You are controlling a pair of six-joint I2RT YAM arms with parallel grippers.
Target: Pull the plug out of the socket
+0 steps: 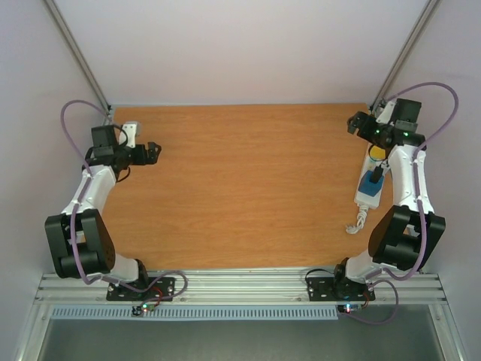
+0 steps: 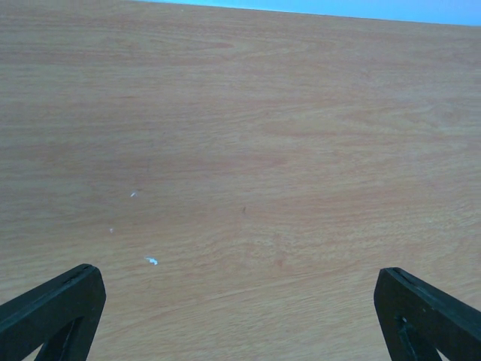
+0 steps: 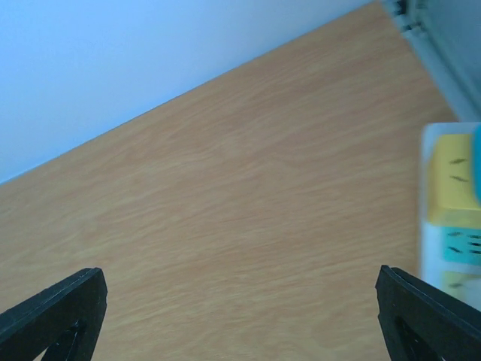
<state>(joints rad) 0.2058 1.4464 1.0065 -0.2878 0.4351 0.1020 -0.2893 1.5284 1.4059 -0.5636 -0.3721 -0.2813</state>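
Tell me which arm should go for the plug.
Right. The right gripper is open near the socket holding the blue plug; the left gripper sits far across the table.

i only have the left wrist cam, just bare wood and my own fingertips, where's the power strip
Observer: It's at the far right edge of the table. The power strip lies lengthwise, partly under the right arm.
Operator: anything plugged in
Observer: Yes, a blue plug sits partway along it.
Operator: right gripper on it yet
Observer: No. The right gripper is open with only wood between its fingers. The strip shows just at the right edge of that wrist view.
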